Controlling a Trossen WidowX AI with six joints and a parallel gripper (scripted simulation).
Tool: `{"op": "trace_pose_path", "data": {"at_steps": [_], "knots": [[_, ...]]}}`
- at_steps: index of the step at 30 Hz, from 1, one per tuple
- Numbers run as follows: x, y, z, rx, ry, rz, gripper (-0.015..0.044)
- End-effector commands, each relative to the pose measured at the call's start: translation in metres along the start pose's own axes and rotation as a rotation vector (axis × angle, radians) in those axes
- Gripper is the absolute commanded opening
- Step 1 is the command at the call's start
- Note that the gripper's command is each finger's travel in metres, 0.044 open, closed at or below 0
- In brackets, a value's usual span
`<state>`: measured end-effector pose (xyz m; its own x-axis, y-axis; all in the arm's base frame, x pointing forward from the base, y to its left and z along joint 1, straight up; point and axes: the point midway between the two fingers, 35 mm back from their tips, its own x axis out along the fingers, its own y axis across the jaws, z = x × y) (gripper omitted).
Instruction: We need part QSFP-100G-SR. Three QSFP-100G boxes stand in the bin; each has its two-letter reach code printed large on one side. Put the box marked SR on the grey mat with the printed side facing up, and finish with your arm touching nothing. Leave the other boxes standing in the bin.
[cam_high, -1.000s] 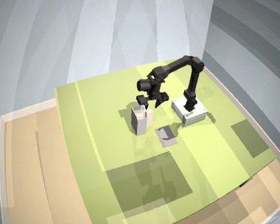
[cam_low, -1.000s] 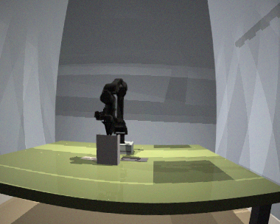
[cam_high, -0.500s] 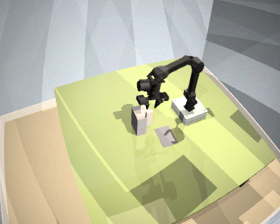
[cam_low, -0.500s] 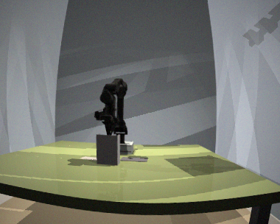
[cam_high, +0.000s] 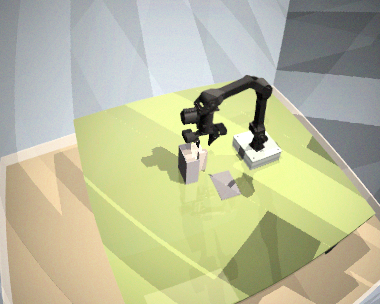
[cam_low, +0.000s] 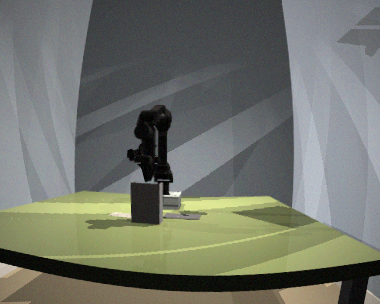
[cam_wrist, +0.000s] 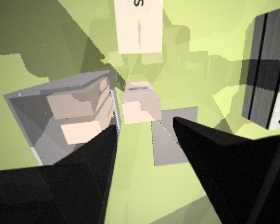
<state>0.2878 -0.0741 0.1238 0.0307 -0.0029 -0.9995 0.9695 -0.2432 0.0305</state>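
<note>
pale blue and dark grey walls (cam_high: 115, 50) (cam_low: 185, 60) stand around a big, shiny green table (cam_high: 150, 235) (cam_low: 200, 250) (cam_wrist: 135, 190), with bands of light and shade across it. the black arm (cam_high: 235, 89) (cam_low: 162, 140) bends up from its white base (cam_high: 241, 146) (cam_low: 172, 202) and reaches over to the grey bin (cam_high: 189, 171) (cam_low: 146, 203) (cam_wrist: 65, 83). the bin stands upright, open at the top.

the flat grey mat (cam_high: 227, 188) (cam_low: 184, 216) (cam_wrist: 167, 150) lies on the table near the bin. two pale boxes (cam_wrist: 75, 105) stand side by side in the bin. one more pale box (cam_high: 203, 160) (cam_wrist: 142, 109) is outside, just beside the bin, between it and the mat in the wrist view. it has a dark mark on one side, too small to read.

at the top of the wrist view is a pale panel (cam_wrist: 140, 30) with a letter s, cut off by the edge. i cannot tell which box is the sr one, so i cannot say just where it is.

the gripper (cam_high: 202, 142) (cam_low: 146, 175) (cam_wrist: 144, 125) is part way open, with nothing between its two black fingers.
</note>
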Motion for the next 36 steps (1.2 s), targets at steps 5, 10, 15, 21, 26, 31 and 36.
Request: {"op": "trace_pose_path", "data": {"at_steps": [5,10,15,21,26,31,36], "knots": [[0.006,0.001,0.000,0.004,-0.003,-0.008,0.0237],[0.014,0.001,0.000,0.004,-0.003,-0.008,0.0237],[0.022,0.001,0.001,0.004,-0.003,-0.008,0.0237],[0.032,0.000,0.001,0.004,-0.003,-0.008,0.0237],[0.039,0.000,0.001,0.004,-0.003,-0.008,0.0237],[0.037,0.000,0.000,0.001,0.000,-0.008,0.0211],[0.037,0.000,0.000,0.001,0.000,-0.008,0.0177]]}}
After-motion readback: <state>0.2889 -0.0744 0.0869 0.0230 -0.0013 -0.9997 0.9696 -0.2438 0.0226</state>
